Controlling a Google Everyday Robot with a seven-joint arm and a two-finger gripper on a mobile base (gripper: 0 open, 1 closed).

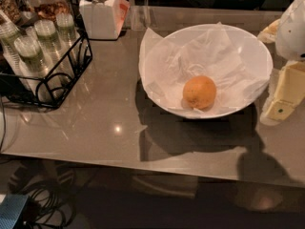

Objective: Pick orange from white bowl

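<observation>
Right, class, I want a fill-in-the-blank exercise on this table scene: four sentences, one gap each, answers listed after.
1. The fruit in the white bowl is an ____.
2. The bowl is lined with crinkled white ____.
3. The gripper is at the picture's ____ edge, outside the bowl.
4. The wire basket stands on the picture's ____ side.
Missing words: orange, paper, right, left.

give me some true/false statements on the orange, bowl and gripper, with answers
1. The orange lies inside the white bowl. True.
2. The gripper is holding the orange. False: it is at the picture's right edge, beside the bowl and apart from the orange.
3. Crinkled white paper lines the bowl. True.
4. The black wire basket is empty. False: it holds cups.
</observation>
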